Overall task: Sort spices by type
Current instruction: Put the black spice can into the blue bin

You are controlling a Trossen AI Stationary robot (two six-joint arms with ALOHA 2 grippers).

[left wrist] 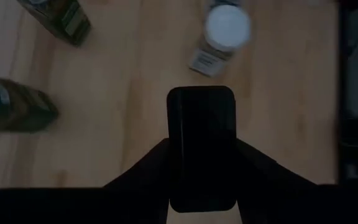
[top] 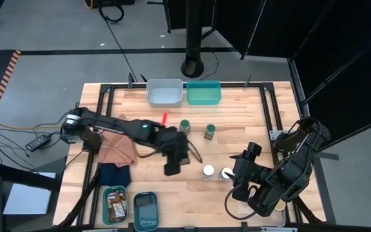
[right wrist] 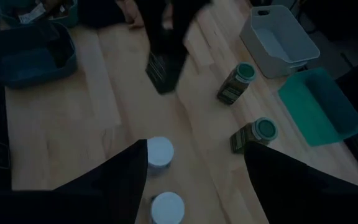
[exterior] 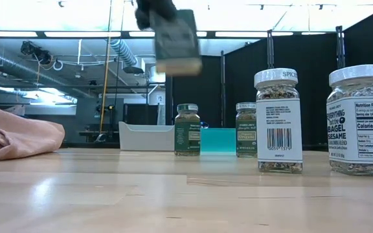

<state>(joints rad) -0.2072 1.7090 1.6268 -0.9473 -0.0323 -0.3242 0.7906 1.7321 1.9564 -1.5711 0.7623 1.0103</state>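
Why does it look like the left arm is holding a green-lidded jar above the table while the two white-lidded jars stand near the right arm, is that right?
Not quite. The left gripper holds a small black box, not a green-lidded jar; the left wrist view shows it between the fingers, and the low view shows it lifted off the table. Both green-lidded jars stand on the wood. The two white-lidded jars do stand near the right arm.

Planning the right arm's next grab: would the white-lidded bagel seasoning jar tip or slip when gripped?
The white-lidded jar stands tall on a narrow base, so a high push could tip it. Its clear, smooth wall looks rigid and perhaps slippery. It looks well filled, so probably not very light.
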